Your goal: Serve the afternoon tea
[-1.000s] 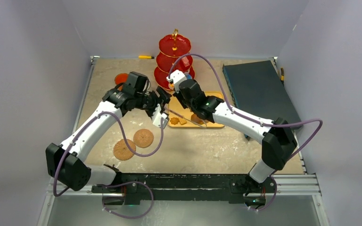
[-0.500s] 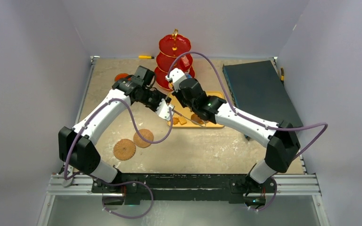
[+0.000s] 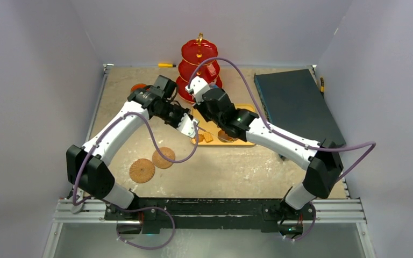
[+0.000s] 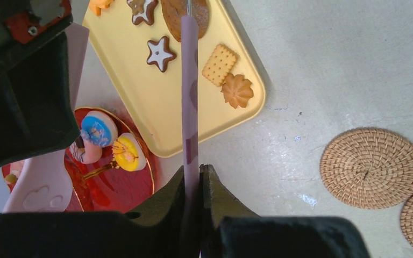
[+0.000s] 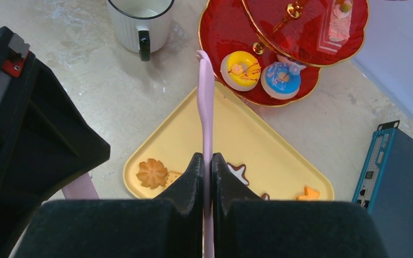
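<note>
Pink strip (image 4: 190, 107) pinched tight by left tool (image 4: 193, 173) and by right tool (image 5: 207, 159).

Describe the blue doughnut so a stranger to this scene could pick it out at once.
Find the red three-tier stand at the far side of the table. On its lowest tier, on the side facing the yellow tray, the blue doughnut sits beside a yellow doughnut. Its blue icing sets it apart; the neighbour's is yellow with red drizzle.
</note>
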`<action>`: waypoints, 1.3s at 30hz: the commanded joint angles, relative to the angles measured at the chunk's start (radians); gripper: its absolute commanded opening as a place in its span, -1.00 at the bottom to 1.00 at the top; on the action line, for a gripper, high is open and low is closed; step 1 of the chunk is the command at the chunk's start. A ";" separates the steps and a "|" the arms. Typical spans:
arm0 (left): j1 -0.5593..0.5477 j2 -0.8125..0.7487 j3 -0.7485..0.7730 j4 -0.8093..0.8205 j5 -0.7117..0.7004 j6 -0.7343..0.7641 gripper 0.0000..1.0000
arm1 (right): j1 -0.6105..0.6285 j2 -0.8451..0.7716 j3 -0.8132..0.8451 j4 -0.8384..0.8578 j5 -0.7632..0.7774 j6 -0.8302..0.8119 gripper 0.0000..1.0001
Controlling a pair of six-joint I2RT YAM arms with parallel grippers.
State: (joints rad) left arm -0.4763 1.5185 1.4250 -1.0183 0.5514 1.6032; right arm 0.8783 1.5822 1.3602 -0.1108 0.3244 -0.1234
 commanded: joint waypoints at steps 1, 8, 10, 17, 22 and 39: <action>-0.011 -0.043 0.026 0.053 0.144 -0.079 -1.00 | -0.003 -0.028 0.053 0.029 -0.010 -0.009 -0.85; 0.035 -0.079 -0.033 0.290 0.324 -0.738 -1.00 | -0.016 -0.078 0.080 0.052 -0.030 0.007 0.49; 0.063 -0.115 -0.092 0.409 0.373 -0.935 -1.00 | -0.041 -0.116 0.091 0.073 -0.067 0.009 0.82; 0.170 -0.223 -0.241 0.758 0.538 -1.482 -1.00 | -0.202 -0.214 0.131 0.076 -0.260 0.063 0.96; 0.186 -0.291 -0.336 0.794 0.592 -1.533 -1.00 | -0.293 -0.262 0.124 0.108 -0.431 0.129 0.96; 0.192 -0.313 -0.317 0.927 0.702 -1.640 -1.00 | -0.739 -0.434 -0.437 0.906 -1.106 0.701 0.96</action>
State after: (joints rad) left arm -0.2886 1.2320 1.0752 -0.2031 1.1938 0.0391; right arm 0.1646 1.1648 0.9916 0.4934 -0.5838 0.3901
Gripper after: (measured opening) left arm 0.090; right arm 0.977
